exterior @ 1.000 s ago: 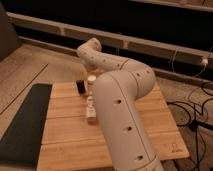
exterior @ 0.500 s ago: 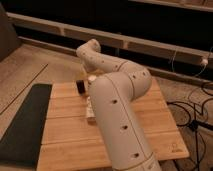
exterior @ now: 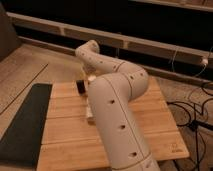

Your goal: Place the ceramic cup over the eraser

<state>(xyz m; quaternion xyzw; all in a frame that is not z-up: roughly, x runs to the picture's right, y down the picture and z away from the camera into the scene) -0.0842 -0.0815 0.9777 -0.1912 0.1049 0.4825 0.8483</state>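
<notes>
Wooden tabletop (exterior: pixel 155 117) fills the centre of the frame, with the white arm (exterior: pixel 117 110) rising across it. Pincer (exterior: pixel 88 74) sits left of centre at the arm's far end (mostly hidden, cannot tell if wide or gripping). Ceramic cup (exterior: pixel 91 79) shows right at it, just beside the dark eraser (exterior: pixel 80 87) on its left. Black mat (exterior: pixel 25 120) lies lower left.

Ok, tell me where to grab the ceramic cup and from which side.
Probably take the ceramic cup across its round side wall, coming down from above: the eraser stands close beside it, and the arm covers its near side. The gripper is right at the cup, mostly hidden.
</notes>
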